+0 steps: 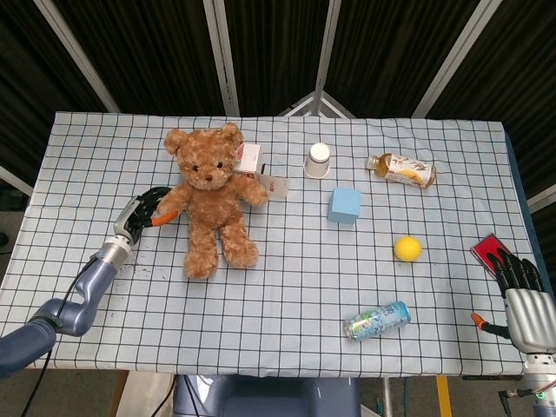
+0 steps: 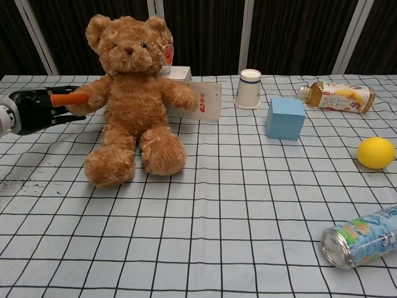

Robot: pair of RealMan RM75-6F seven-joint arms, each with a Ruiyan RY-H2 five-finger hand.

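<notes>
A brown teddy bear (image 1: 211, 198) (image 2: 131, 93) sits upright at the table's left, facing me. My left hand (image 1: 143, 211) (image 2: 38, 107) reaches in from the left and grips the bear's outstretched paw: the orange-tipped thumb lies along one side and the black fingers curl round the other. My right hand (image 1: 522, 297) shows only in the head view, at the table's front right corner. Its fingers are extended and hold nothing, with the tips just short of a flat red object (image 1: 488, 247).
A white box (image 1: 250, 159) and a card (image 2: 208, 100) stand behind the bear. A paper cup (image 1: 318, 160), a blue cube (image 1: 344, 205), a lying tea bottle (image 1: 402, 169), a yellow ball (image 1: 407, 248) and a lying can (image 1: 376, 320) are spread over the checked cloth.
</notes>
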